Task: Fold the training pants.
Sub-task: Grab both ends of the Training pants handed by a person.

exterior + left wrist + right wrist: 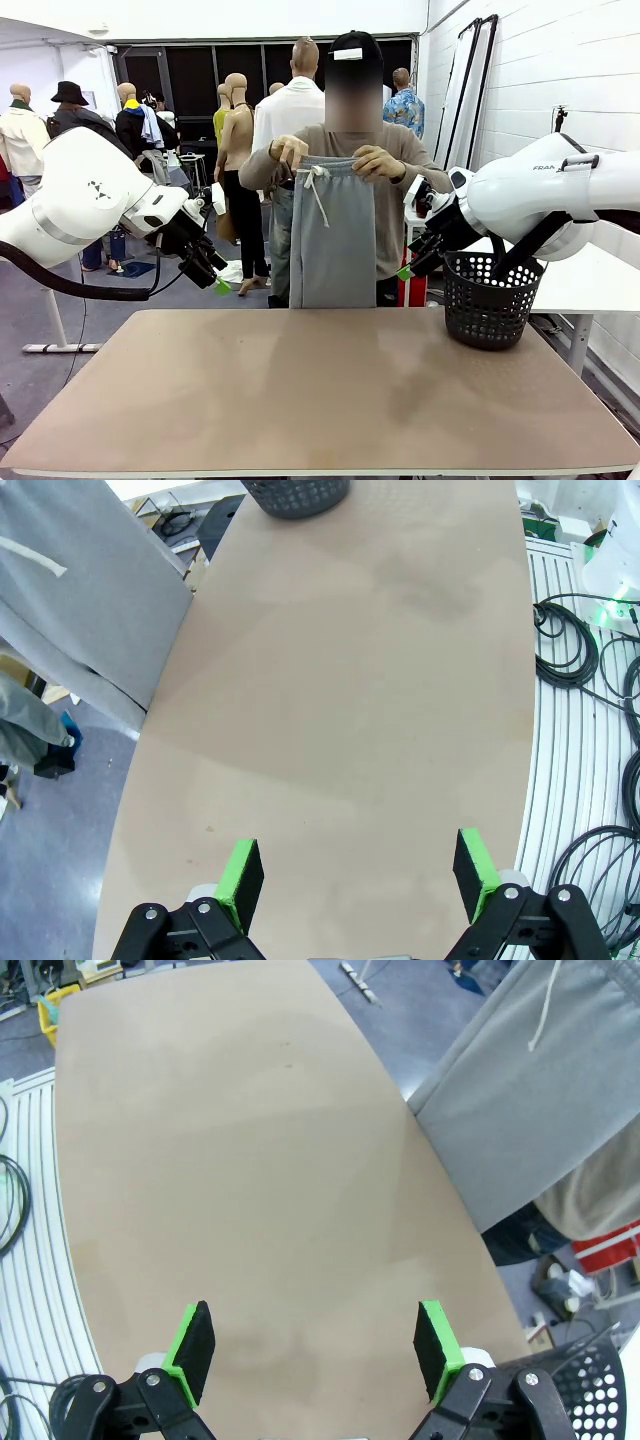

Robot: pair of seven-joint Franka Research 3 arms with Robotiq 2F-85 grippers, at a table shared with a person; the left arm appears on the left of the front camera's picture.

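Note:
A person at the far side of the table holds the light grey training pants (333,235) up by the waistband with both hands (378,161), legs hanging down beyond the table's far edge, white drawstring dangling. The pants (80,600) also hang at the upper left of the left wrist view and the pants (535,1090) at the upper right of the right wrist view. My left gripper (213,278) hovers open above the table's left far corner; its pads (240,875) stand wide over bare tabletop. My right gripper (408,268) hovers open at the right, pads (192,1348) apart, holding nothing.
The tan table (320,390) lies bare in front. A black perforated basket (490,300) stands at its far right corner, close under my right arm. Cables (590,680) run over the white ribbed platform beside the table on the robot's side.

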